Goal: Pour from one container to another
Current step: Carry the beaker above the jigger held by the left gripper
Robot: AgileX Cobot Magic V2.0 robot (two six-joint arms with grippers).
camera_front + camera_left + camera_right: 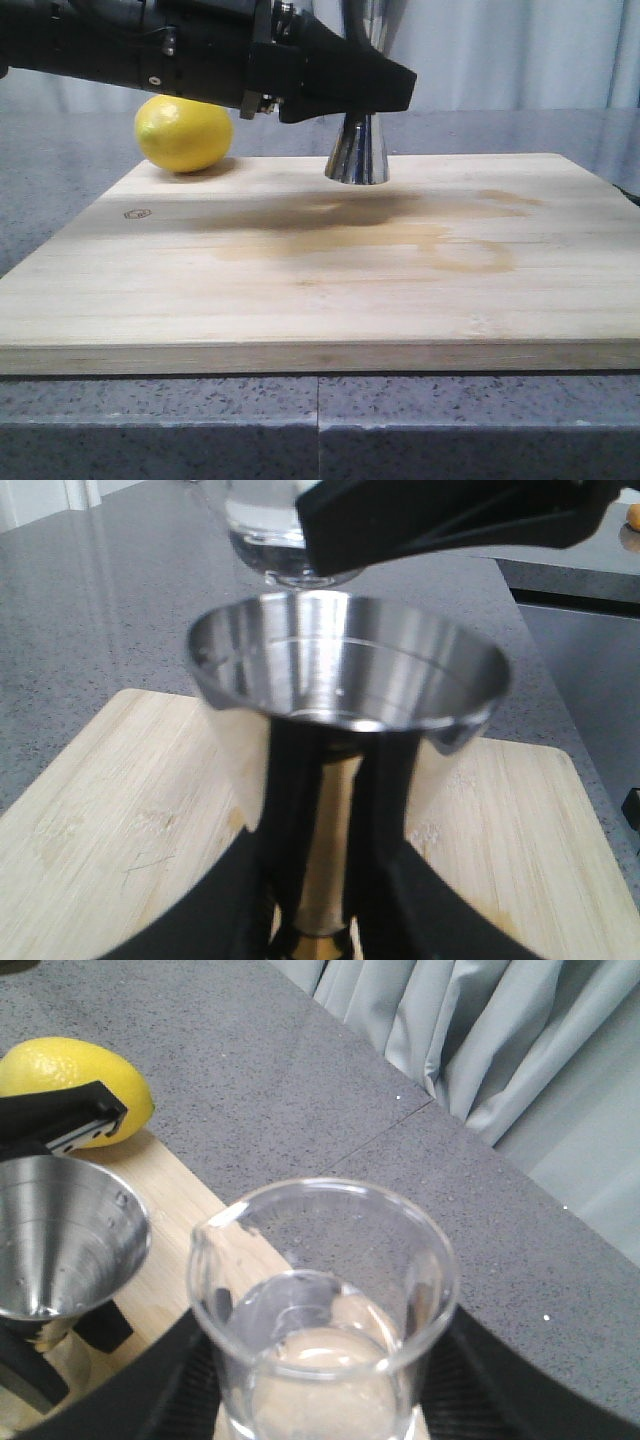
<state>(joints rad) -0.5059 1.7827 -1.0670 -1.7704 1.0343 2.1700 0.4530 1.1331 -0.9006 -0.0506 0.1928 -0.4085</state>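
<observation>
The steel jigger [357,152] is held above the wooden board [300,300], and its open upper cup [345,665] looks almost empty. My left gripper [335,780] is shut on the jigger's narrow waist, reaching in from the left [365,95]. The clear glass beaker [320,1300] is upright with clear liquid in its lower part. My right gripper [320,1390] is shut on it, dark fingers on both sides. The beaker [270,535] hangs just beyond and above the jigger's rim [60,1230], its pouring lip turned toward it. The front view shows neither the beaker nor the right gripper.
A yellow lemon [184,133] lies at the board's far left corner, close behind my left arm. A wet brownish stain [400,235] spreads across the board's middle. Grey speckled countertop [300,1080] surrounds the board, with pale curtains [520,1050] behind.
</observation>
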